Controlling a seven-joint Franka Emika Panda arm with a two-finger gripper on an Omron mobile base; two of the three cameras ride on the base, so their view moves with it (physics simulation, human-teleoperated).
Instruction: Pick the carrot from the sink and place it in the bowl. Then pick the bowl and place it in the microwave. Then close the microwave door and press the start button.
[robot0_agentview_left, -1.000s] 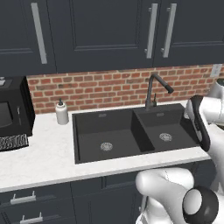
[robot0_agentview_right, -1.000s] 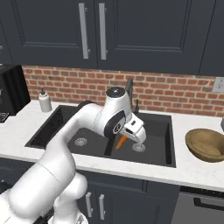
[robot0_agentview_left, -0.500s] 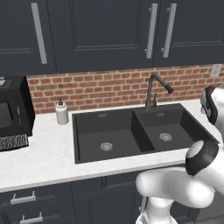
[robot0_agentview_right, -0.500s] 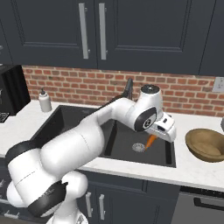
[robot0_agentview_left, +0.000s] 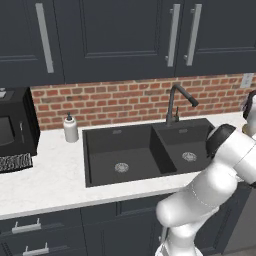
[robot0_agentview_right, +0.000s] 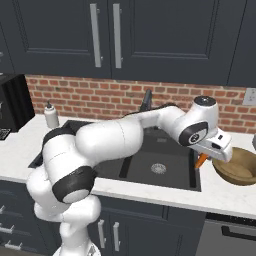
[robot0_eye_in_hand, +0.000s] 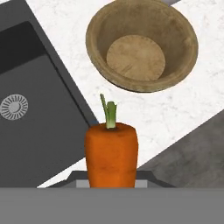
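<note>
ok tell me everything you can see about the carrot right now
The carrot is a stubby orange root with a flat top and a short green stem stub. It is held in the gripper, off every surface, over the white counter between the sink and the wooden bowl, not yet above the bowl. In the right base view only its orange tip pokes out below the hand. The finger contact itself is hidden.
</note>
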